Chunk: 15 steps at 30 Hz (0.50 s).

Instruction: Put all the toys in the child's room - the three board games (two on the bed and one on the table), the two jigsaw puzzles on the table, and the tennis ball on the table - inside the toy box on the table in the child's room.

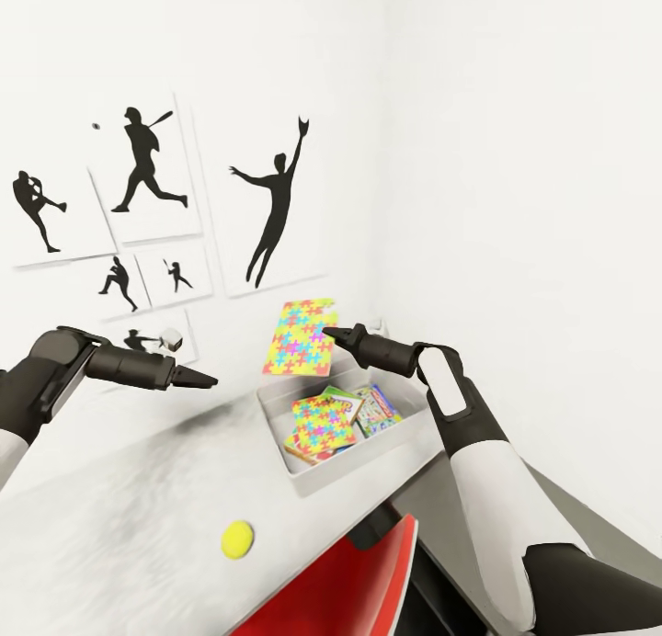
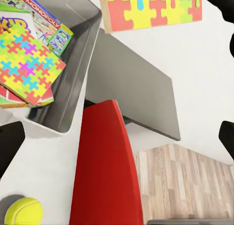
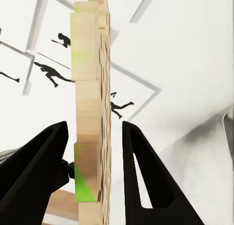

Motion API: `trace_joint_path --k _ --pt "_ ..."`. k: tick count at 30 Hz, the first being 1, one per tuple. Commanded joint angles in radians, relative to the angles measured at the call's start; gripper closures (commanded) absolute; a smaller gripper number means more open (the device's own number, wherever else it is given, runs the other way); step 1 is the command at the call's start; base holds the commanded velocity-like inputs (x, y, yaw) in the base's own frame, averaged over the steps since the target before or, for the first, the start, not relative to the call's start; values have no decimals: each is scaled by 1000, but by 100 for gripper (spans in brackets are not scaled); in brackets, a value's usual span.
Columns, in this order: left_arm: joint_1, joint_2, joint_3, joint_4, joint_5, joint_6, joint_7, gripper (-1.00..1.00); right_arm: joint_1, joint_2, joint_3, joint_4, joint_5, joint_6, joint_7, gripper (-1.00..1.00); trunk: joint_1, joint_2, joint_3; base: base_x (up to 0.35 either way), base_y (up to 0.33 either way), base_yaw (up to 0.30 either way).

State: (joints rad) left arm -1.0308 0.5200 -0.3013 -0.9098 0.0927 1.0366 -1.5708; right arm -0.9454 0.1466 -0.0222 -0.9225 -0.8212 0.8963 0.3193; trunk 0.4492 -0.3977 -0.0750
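- Nearest: a glossy red chair back (image 1: 345, 581) tucked against the front edge of the white-topped counter (image 1: 110, 516). From the left wrist view the same red back (image 2: 105, 166) stands over wood-plank floor (image 2: 183, 183).
- Small yellow-green tennis ball (image 1: 238, 539) lies alone on the counter top near the front edge, well apart from the bin. It also shows at the corner of the left wrist view (image 2: 22, 211).
- Shallow grey rectangular toy box (image 1: 303, 478) sits on the counter toward the right end, near the room corner.
- Inside it: one thin multicoloured jigsaw puzzle board (image 1: 324, 419), yellow, pink, green and blue pieces, lying on top of flat printed board game boxes (image 1: 378, 409). A "Monopoly" lid is readable in the left wrist view (image 2: 46, 20).
- Second multicoloured jigsaw puzzle board (image 1: 300, 337) is up in the air above the far rim of the toy box, tilted, clear of the bin.
- Right tool (image 1: 326, 331) touches that board's right edge. In the right wrist view both black fingers (image 3: 36, 171) flank the board's pale wooden edge (image 3: 92, 118), with a gap visible at either side; whether it is actually pinched, cannot tell.
- Left tool (image 1: 210, 378) hangs over the counter left of the toy box, nothing in it; its dark fingertips (image 2: 10, 144) sit wide apart at the sides of the wrist view, so released.
- Farthest: white wall with black athlete-silhouette pictures (image 1: 147, 163).
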Motion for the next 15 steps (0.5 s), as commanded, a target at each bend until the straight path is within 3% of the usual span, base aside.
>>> trace_joint_path --k 1,15 --pt "-2 2 -5 0 7 11 0 -100 -1 1 -2 0 5 4 5 100 1 -2 -2 56 -57 0" --pt "-2 2 -6 0 7 11 0 -100 -1 1 -2 -41 6 15 3 100 1 -2 -2 9 -64 0"
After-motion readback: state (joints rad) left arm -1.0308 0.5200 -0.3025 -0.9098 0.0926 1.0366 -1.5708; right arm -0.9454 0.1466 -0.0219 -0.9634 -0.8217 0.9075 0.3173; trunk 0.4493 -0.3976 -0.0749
